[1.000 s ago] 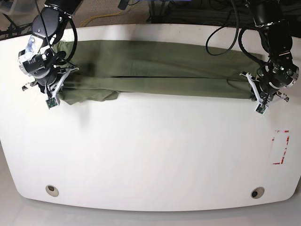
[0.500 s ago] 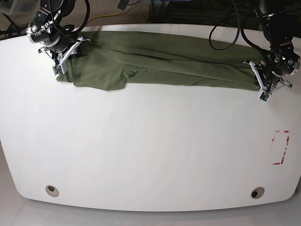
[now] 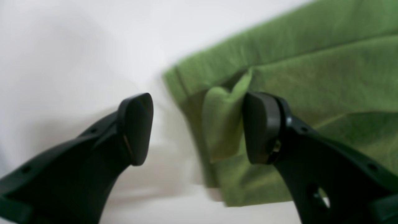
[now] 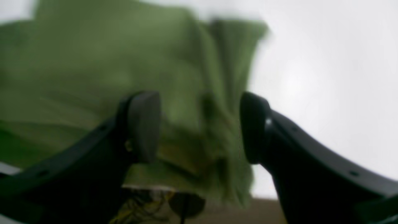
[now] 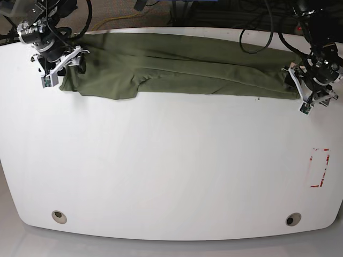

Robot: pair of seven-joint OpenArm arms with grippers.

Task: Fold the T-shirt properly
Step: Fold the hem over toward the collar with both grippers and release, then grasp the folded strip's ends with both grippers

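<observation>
Olive-green wrinkly cotton T-shirt is lying as a long folded band along the white table's far edge, left gripper and right gripper both gaping released at its ends, lengthwise fold apparently laid, crosswise fold likely needing regrasped ends.

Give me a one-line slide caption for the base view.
Olive T-shirt lies folded in a long band along the white table's far edge, an open tool at each end.

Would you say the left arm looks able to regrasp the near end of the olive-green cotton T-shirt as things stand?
Probably yes: the left gripper is open right at the T-shirt end, one finger over the cloth, nothing between.
</observation>
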